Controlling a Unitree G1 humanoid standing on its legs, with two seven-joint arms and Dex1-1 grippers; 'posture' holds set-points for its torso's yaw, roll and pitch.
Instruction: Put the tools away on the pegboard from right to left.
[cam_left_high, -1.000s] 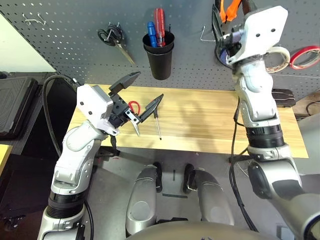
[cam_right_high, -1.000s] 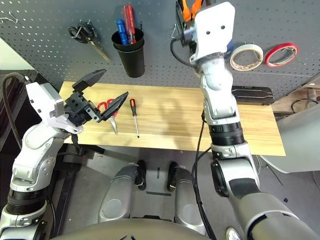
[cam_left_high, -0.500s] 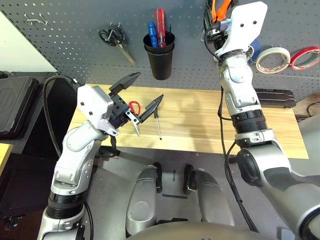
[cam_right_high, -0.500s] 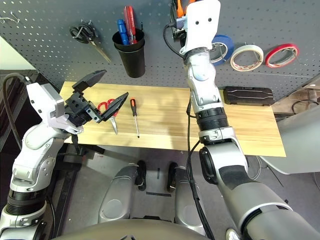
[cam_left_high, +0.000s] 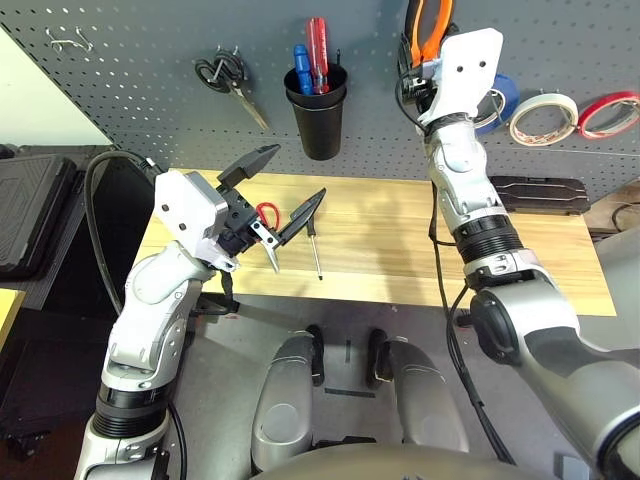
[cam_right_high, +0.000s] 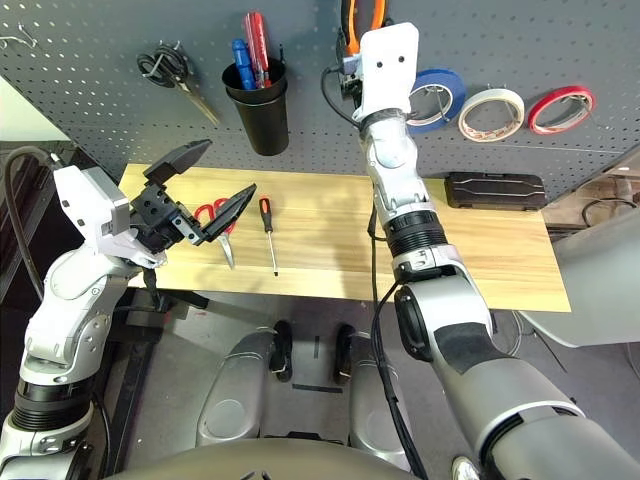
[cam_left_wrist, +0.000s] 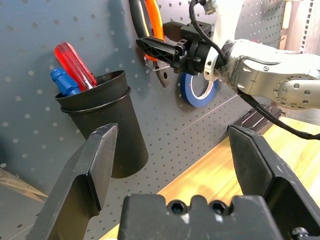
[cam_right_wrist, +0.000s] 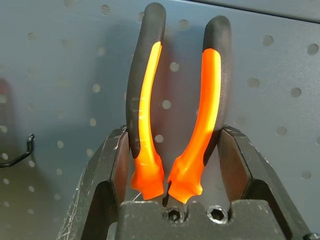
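Near, on pale wooden table (cam_right_high: 330, 250): find slim screwdriver with orange-and-black handle (cam_right_high: 266, 212), probably light, rigid; take by handle. Beside it, see red-handled steel scissors (cam_right_high: 228, 232), likely swinging at pivot; pinch across both loops. Above, see left gripper (cam_right_high: 228, 168) spread wide, empty. Farther, at dark grey perforated pegboard (cam_right_high: 600, 50), find orange-and-black-handled pliers (cam_right_wrist: 145, 120), head at wire hook (cam_left_wrist: 160, 67); with right gripper (cam_right_wrist: 175, 129) at handles, clamped on them. Expect heavy head, grippy handles; squeeze both evenly.
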